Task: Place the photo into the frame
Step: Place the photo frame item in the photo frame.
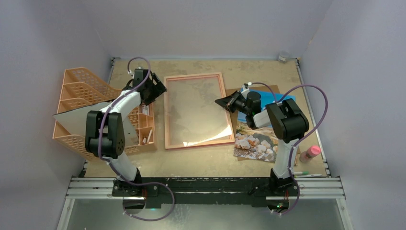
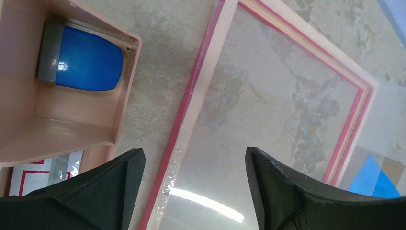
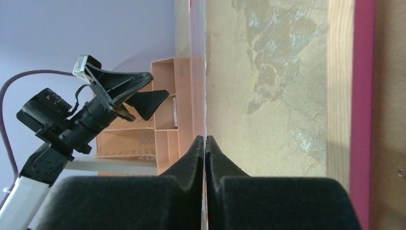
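**Right end effector [image 3: 205, 140] pinches clear sheet [image 1: 201, 115]**

The right end effector is clenched on the sheet's right edge, over the frame [image 1: 167, 115] lying flat mid-table [image 1: 201, 160]. The left end effector [image 2: 194, 152] hangs released above the frame's far-left corner. The photo [image 1: 256, 143] lies right of the frame, under the right arm.
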`<state>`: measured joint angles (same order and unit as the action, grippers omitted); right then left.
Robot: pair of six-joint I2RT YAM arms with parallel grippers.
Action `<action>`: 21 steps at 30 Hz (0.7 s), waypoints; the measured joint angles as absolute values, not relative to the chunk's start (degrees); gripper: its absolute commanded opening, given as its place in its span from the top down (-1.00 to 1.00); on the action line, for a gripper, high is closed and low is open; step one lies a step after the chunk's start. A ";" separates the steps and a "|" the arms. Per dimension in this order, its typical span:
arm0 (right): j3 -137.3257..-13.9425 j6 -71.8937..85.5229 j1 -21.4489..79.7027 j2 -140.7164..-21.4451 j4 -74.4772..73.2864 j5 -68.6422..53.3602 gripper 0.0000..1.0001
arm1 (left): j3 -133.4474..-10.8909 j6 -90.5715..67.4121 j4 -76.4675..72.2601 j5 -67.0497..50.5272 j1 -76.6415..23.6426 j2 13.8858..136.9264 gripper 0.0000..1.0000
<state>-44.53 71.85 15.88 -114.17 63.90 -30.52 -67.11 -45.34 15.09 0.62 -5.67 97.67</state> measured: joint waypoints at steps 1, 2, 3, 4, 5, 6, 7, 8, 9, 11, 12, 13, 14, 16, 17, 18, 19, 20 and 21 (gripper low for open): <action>-44.53 71.70 15.77 -114.17 63.86 -30.28 1.00 | -67.11 -45.45 15.14 0.62 -5.67 98.02 -0.60; -44.53 71.48 15.73 -114.17 63.81 -29.76 1.00 | -67.11 -45.47 15.14 0.62 -5.67 98.45 -0.60; -44.53 71.31 15.68 -114.17 63.79 -29.45 1.00 | -67.11 -45.50 15.14 0.45 -5.67 98.87 -0.60; -44.53 71.20 15.68 -114.17 63.79 -29.39 1.00 | -67.11 -45.50 15.18 0.25 -5.67 99.31 -0.60; -44.53 71.07 15.68 -114.17 63.79 -29.19 1.00 | -67.11 -45.50 15.29 0.14 -5.67 99.72 -0.60; -44.51 70.91 15.68 -114.17 63.79 -28.99 1.00 | -67.11 -45.50 15.46 -0.01 -5.67 100.09 -0.60; -44.49 70.87 15.68 -114.17 63.81 -28.80 1.00 | -67.11 -45.52 15.53 -0.12 -5.67 100.42 -0.59; -44.45 70.85 15.68 -114.17 63.81 -28.29 1.00 | -67.11 -45.50 15.53 -0.23 -5.67 100.64 -0.59; -44.36 70.81 15.68 -114.17 63.88 -27.90 1.00 | -67.11 -45.52 15.53 -0.30 -5.67 100.86 -0.58; -43.97 70.50 15.68 -114.10 64.05 -27.18 1.00 | -67.18 -45.50 15.51 -0.67 -5.67 101.41 -0.54; -43.70 70.39 15.68 -113.99 64.05 -26.63 1.00 | -67.24 -45.47 15.53 -0.86 -5.67 101.73 -0.51; -43.44 70.22 15.66 -113.89 64.10 -26.33 1.00 | -67.37 -45.47 15.53 -1.13 -5.67 102.21 -0.47; -43.24 70.02 15.66 -113.82 64.10 -26.02 1.00 | -67.61 -45.45 15.53 -1.48 -5.67 102.83 -0.45; -42.81 69.89 15.66 -113.82 64.51 -25.17 1.00 | -68.34 -45.34 15.55 -2.39 -5.67 104.20 -0.42; -42.52 69.89 15.66 -113.82 64.77 -24.95 1.00 | -68.73 -45.25 15.51 -2.85 -5.67 104.92 -0.41; -42.11 69.91 15.66 -113.82 65.25 -24.71 1.00 | -69.25 -45.19 15.53 -3.38 -5.67 105.84 -0.41; -41.76 69.95 15.66 -113.82 65.65 -24.53 1.00 | -69.71 -44.95 15.53 -3.92 -5.67 106.72 -0.39; -41.52 70.00 15.62 -113.82 65.89 -24.45 1.00 | -70.06 -44.82 15.51 -4.47 -5.67 107.50 -0.38; -41.43 70.02 15.62 -113.82 66.04 -24.29 1.00 | -70.26 -44.73 15.51 -4.95 -5.67 108.12 -0.36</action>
